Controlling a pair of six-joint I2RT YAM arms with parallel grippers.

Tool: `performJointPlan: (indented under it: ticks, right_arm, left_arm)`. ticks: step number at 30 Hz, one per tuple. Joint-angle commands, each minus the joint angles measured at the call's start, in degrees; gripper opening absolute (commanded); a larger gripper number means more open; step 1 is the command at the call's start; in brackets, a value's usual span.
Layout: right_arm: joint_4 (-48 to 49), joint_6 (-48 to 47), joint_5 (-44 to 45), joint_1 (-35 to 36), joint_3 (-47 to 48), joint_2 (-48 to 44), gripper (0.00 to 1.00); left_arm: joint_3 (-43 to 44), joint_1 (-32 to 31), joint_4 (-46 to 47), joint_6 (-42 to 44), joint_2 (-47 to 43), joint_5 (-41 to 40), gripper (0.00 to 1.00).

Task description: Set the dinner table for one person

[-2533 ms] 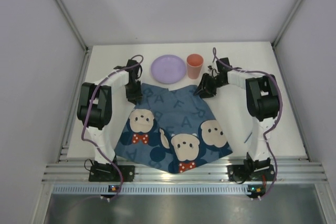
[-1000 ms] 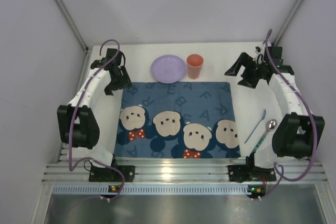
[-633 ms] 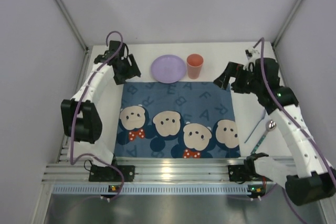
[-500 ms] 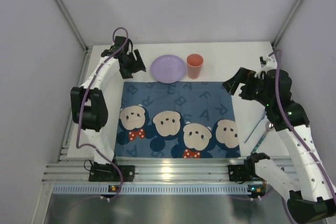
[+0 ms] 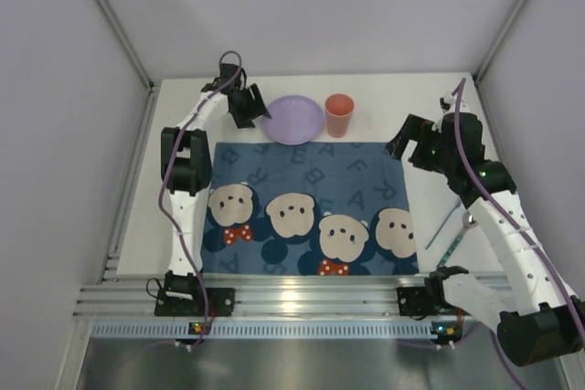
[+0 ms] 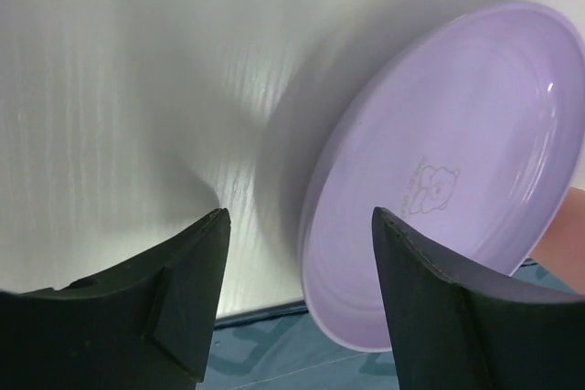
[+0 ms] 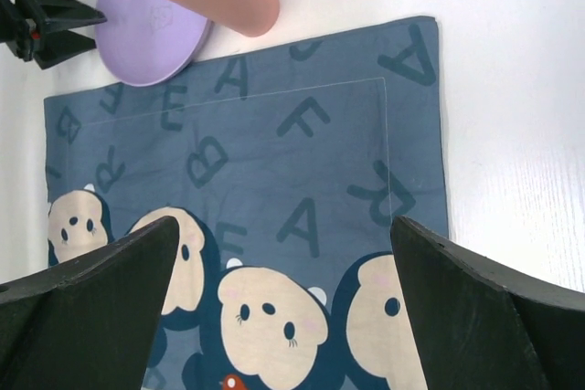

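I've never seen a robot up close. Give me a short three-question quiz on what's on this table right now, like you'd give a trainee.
1. True or false: in the top view, the salmon plastic cup stands left of the round lilac plastic plate.
2. Which thing is nearest the left arm's fingers? A) the cup B) the plate C) the metal spoon
3. Fill in: in the top view, the spoon lies on the white tabletop, to the ___ of the dark blue bear-print cloth mat.
Key: 1 false, it stands right of the plate. 2 B. 3 right.
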Motion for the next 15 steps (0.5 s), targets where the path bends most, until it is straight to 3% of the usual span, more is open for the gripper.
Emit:
performJointPlan:
  ticks: [1, 5, 6, 8, 9, 15]
  right_arm:
    - [3.95, 1.52, 1.39, -0.25, 1.80, 1.95, 1.00]
    - [4.66, 1.87, 1.39, -0.34, 1.71, 4.93, 1.00]
    - [4.66, 1.78, 1.39, -0.25, 1.88, 5.55, 1.00]
    - [4.83, 1.17, 1.39, -0.34, 2.50, 7.30, 1.00]
    - [5.09, 0.82, 1.47, -0.34, 2.68, 8.01, 1.00]
    - [5.71, -2.26, 0.51, -0.34, 8.64, 16.36, 1.00]
  left_arm:
    - [2.07, -0.39, 3.61, -0.53, 1.60, 2.45, 0.68]
    - [1.71, -0.65, 7.48, -2.02, 2.65, 4.21, 0.45]
    - [1.89, -0.65, 7.75, -2.11, 3.00, 4.48, 0.27]
    - [2.33, -0.65, 7.67, -2.29, 3.18, 4.48, 0.06]
    - [2.24, -0.65, 7.32, -2.20, 3.09, 4.22, 0.01]
    - [-3.90, -0.47, 11.43, -2.73, -6.12, 5.80, 0.00]
